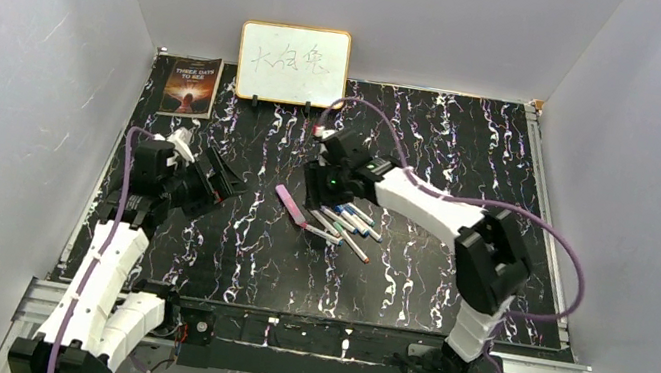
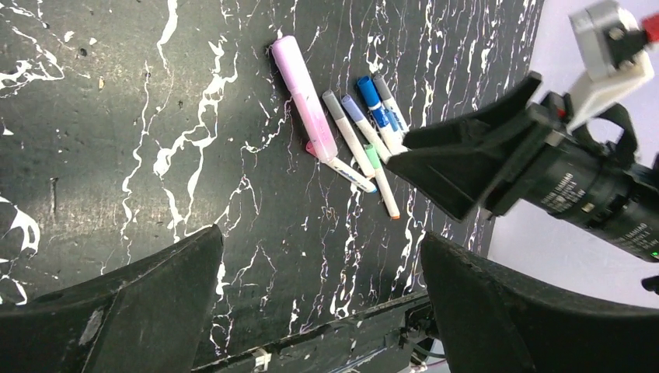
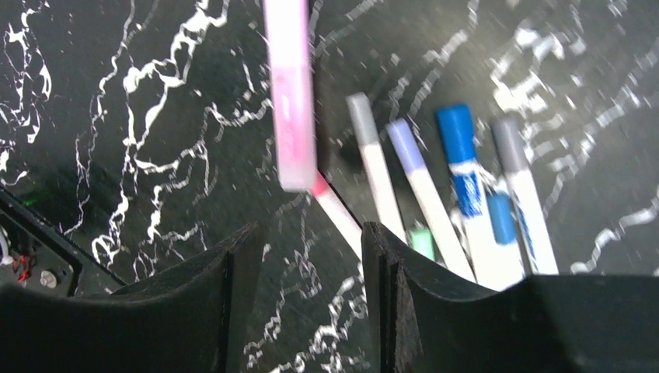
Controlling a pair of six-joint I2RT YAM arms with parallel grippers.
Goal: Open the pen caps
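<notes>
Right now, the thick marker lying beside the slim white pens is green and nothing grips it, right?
No: the thick marker is pink, not green, as the left wrist view shows. It does lie beside the slim white pens with nothing gripping it.

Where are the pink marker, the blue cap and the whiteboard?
pink marker (image 2: 305, 101): left wrist view, mid barrel.
blue cap (image 3: 455, 132): right wrist view, cap's middle.
whiteboard (image 1: 292, 64): top external view, white face.

Top view looks down from behind; 2 wrist cameras (right nearest) share the pens.
</notes>
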